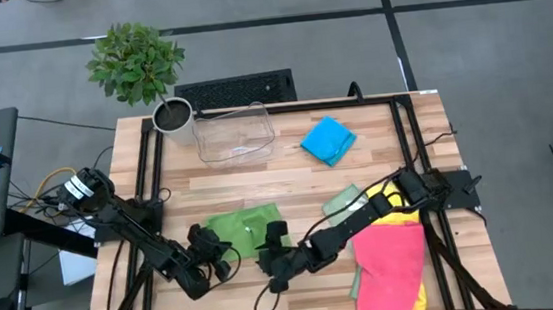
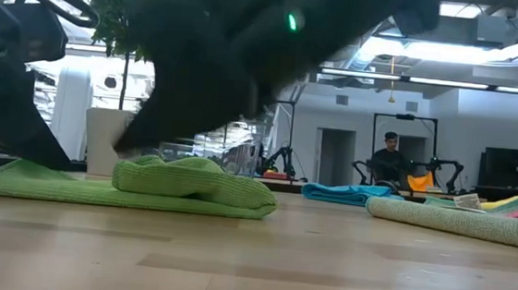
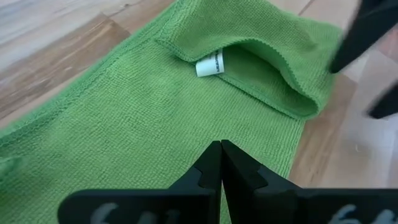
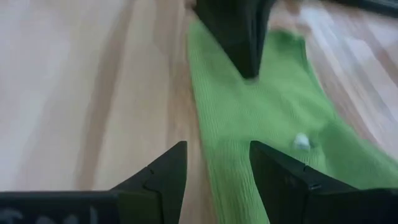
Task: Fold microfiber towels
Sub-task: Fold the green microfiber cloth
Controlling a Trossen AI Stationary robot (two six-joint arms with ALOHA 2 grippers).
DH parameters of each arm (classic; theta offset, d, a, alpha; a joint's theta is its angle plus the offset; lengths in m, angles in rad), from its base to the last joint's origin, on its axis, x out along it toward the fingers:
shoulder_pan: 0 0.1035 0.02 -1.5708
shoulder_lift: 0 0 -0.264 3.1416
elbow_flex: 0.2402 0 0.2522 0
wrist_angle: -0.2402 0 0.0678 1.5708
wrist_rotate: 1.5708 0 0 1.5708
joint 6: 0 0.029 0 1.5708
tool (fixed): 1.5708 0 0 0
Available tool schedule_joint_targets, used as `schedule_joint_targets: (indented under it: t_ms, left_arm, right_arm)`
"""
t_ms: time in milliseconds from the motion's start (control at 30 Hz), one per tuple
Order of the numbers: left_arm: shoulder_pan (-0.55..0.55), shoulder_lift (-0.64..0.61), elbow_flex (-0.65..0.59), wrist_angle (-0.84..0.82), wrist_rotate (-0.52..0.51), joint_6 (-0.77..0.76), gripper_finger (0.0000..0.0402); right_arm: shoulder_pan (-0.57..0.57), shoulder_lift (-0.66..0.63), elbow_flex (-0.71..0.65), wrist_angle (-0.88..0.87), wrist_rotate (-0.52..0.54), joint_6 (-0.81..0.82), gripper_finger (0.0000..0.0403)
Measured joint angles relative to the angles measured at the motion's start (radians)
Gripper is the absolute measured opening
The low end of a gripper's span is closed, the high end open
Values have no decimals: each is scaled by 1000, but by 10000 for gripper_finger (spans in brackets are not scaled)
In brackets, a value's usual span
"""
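Near the worktop's [image 1: 289, 179] front edge, left hand [image 3: 220, 163] pressed together over green towel [image 1: 246, 228]; right hand [image 4: 217, 167] spread beside its edge.

A clear plastic bin [image 1: 234, 136] sits at the table's far edge, well beyond both pincers. Just beside it stands a potted plant [image 1: 138, 62] in a pale pot [image 1: 174, 118]. In the room beyond, a person [image 2: 389, 156] sits.

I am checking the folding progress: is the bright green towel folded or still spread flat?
Partly folded. The bright green towel lies mostly flat, with one corner flap turned over onto it beside its white tag.
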Motion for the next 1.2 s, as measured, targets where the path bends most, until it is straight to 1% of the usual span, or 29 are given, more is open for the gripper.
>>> schedule_joint_targets:
  t_ms: [267, 467, 967, 1067, 1200]
  left_arm:
    - [0, 0, 0, -1, 2, 0, 0]
    - [0, -1, 0, 0, 8, 0, 0]
    - [0, -1, 0, 1, 9, 0, 0]
    - [0, -1, 0, 1, 9, -8, 0]
    - [-1, -1, 0, 5, 10, -8, 0]
  right_arm:
    - [-30, 21, 2, 16, 2, 9, 199]
    - [-31, 31, 3, 23, -43, 8, 194]
    - [-34, 31, 2, 16, -32, 17, 193]
    - [-34, 60, 6, 41, -29, 25, 193]
    - [-33, 61, 4, 28, -18, 42, 188]
